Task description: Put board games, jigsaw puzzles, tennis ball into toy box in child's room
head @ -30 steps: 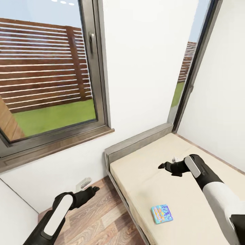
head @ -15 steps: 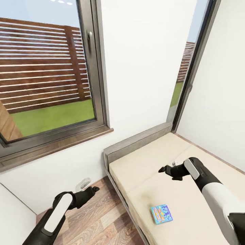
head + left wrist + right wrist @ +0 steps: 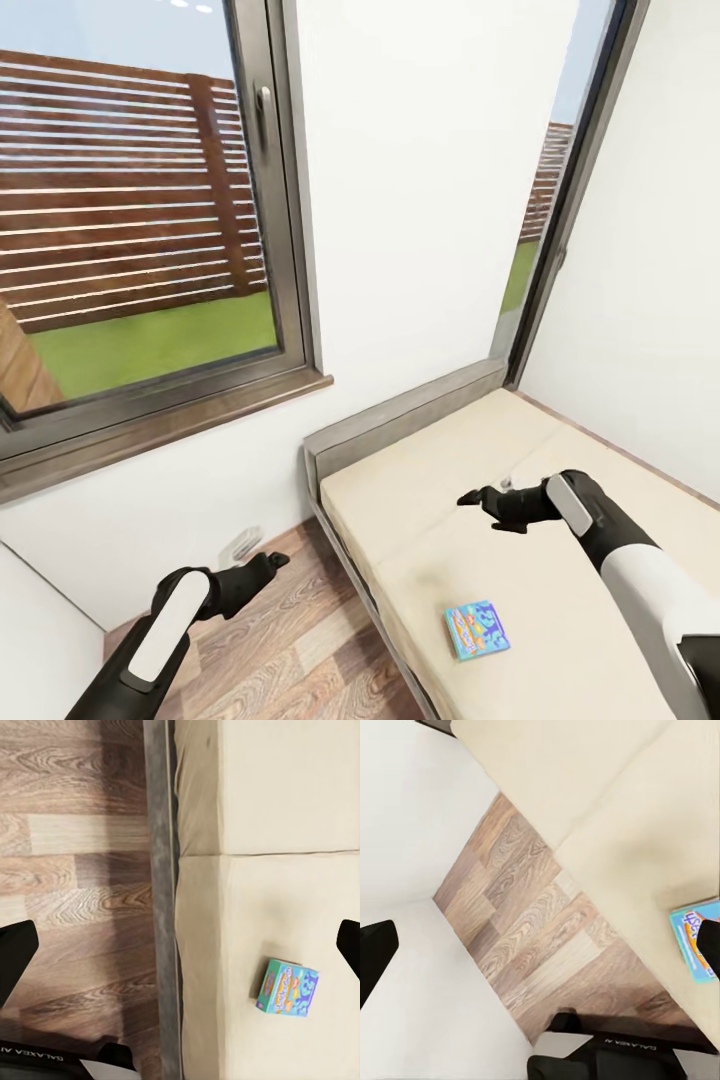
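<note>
Presently catalogued, one moment by the bed:

Board game [image 3: 476, 629] — a small blue-green box with bright lettering, lying flat on the cream mattress near its floor-side edge; unheld, nothing touching it. Only one game shows on the bed.

Bed [image 3: 420, 495] — grey frame, cream mattress in two cushions, set in the corner under the windows, beside a wood floor [image 3: 290, 650].

Right gripper [image 3: 478, 497] — held above the mattress, beyond the box and apart from it, fingers spread with nothing between them. Judged: poised for a reach down to the game, since this arm is already over the bed.

Left gripper [image 3: 268, 563] — high over the floor beside the bed frame; its wrist view shows both fingertips far apart at the picture's edges, so fingers parted, empty. Judged: kept aside, out of the other arm's way.

Toy box, table, puzzles, ball — not entered here.
</note>
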You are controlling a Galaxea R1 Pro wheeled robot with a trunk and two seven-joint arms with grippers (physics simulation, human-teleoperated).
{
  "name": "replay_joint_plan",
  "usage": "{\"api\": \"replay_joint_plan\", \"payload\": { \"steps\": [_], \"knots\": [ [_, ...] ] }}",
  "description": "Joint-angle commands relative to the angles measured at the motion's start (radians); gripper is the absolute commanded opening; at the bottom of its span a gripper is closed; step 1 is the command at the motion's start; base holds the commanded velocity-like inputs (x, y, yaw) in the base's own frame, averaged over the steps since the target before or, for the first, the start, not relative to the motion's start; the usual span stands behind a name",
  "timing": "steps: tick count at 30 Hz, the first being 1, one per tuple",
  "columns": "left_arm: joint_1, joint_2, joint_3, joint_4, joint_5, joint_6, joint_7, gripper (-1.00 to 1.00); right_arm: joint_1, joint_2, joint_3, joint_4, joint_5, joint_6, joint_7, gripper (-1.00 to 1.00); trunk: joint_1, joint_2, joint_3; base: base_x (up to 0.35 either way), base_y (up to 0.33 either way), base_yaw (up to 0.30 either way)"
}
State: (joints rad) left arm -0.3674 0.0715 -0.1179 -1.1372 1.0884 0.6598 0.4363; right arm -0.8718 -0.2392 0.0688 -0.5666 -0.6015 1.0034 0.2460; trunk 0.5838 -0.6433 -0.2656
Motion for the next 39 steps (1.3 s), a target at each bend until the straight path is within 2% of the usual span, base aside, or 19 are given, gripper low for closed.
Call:
{"api": "replay_joint_plan", "payload": {
  "steps": [1,13,19,25,29,39],
  "knots": [
    [-0.001,0.001,-0.002,-0.001,0.011,0.000,0.010,1.00,0.001,-0.006,0.005,-0.001,0.010,0.000,0.025,1.00,0.004,-0.009,-0.005,0.000,0.000,0.000],
    [-0.001,0.001,-0.003,0.003,0.010,0.000,0.010,1.00,0.016,-0.028,0.006,-0.001,0.015,-0.005,0.072,1.00,0.050,-0.093,-0.042,0.000,0.000,-0.081],
    [-0.001,0.001,-0.002,0.004,0.010,0.000,0.010,1.00,0.021,-0.038,0.006,0.001,0.015,-0.005,0.077,1.00,0.073,-0.135,-0.061,0.000,0.000,-0.212],
    [-0.001,0.001,-0.002,0.006,0.010,0.000,0.011,1.00,0.039,-0.065,0.007,0.000,0.014,-0.004,0.083,1.00,0.096,-0.177,-0.079,0.000,0.000,-0.249],
    [-0.001,0.001,-0.002,0.007,0.010,-0.001,0.011,1.00,0.048,-0.072,0.007,-0.001,0.014,-0.003,0.085,1.00,0.112,-0.205,-0.091,0.000,0.000,-0.200],
    [-0.001,0.002,-0.002,0.009,0.009,-0.002,0.012,1.00,0.071,-0.091,0.008,0.006,0.014,0.003,0.086,1.00,0.150,-0.275,-0.122,0.000,0.000,-0.068]
  ]
}}
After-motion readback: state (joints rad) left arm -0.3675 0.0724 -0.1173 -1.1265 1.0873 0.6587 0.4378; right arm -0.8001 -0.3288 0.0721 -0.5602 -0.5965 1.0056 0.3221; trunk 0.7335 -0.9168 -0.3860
